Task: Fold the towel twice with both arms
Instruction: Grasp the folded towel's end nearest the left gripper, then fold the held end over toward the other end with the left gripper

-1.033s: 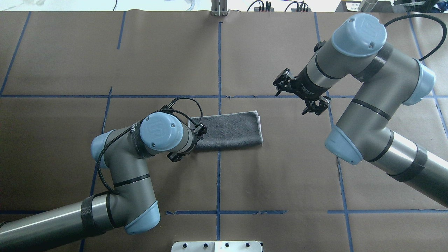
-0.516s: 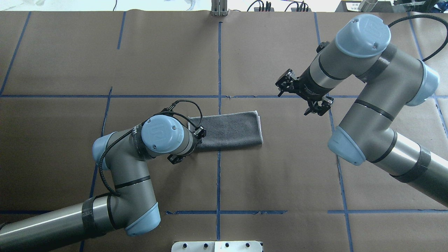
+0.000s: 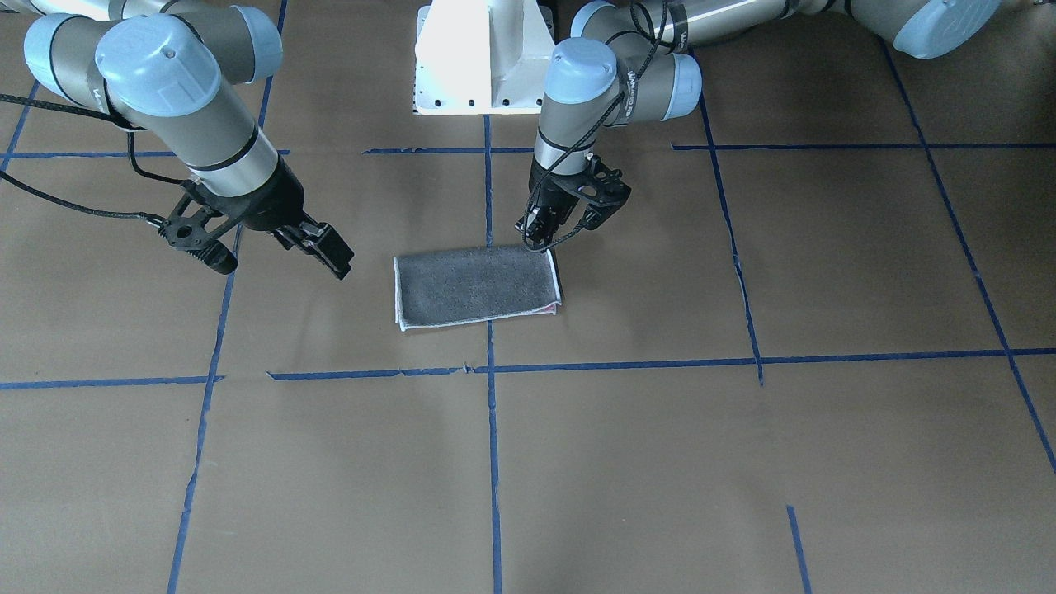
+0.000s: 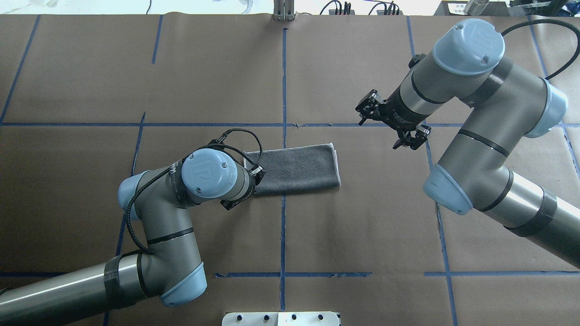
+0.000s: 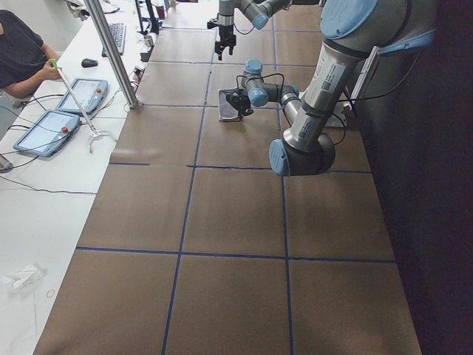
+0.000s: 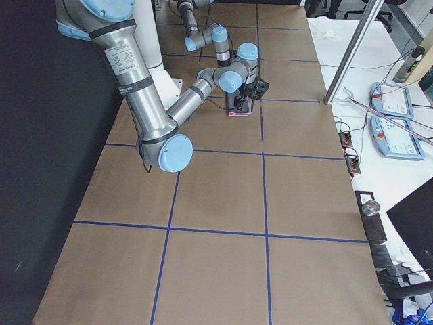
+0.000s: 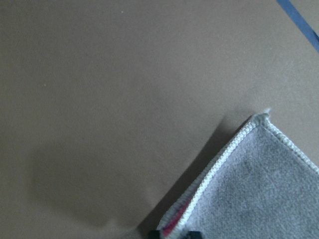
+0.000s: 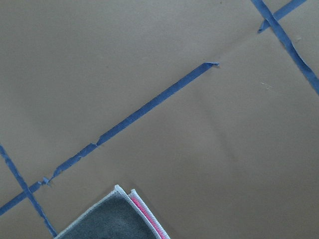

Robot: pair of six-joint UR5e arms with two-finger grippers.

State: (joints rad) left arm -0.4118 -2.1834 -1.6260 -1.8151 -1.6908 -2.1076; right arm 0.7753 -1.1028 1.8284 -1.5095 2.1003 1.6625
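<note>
The towel (image 4: 294, 170) lies flat mid-table, folded into a strip, grey face up, with a whitish edge; it also shows in the front view (image 3: 477, 285). A pink sliver shows at its fold in the right wrist view (image 8: 144, 211) and at its corner in the left wrist view (image 7: 174, 224). My left gripper (image 3: 563, 229) is nearly closed just above the towel's end on my left, at the corner nearest my base; it also shows in the overhead view (image 4: 244, 189). My right gripper (image 3: 272, 257) is wide open and empty, held above the table clear of the towel's other end (image 4: 383, 127).
Brown paper with blue tape lines (image 4: 283, 90) covers the table. The white pedestal base (image 3: 483, 58) stands behind the towel. A side bench with tablets (image 5: 74, 96) and a metal pole (image 5: 111, 52) lies past the far edge, with a person there.
My left gripper has shifted slightly toward my base at the towel's end. My right arm has barely moved. The towel has not moved.
</note>
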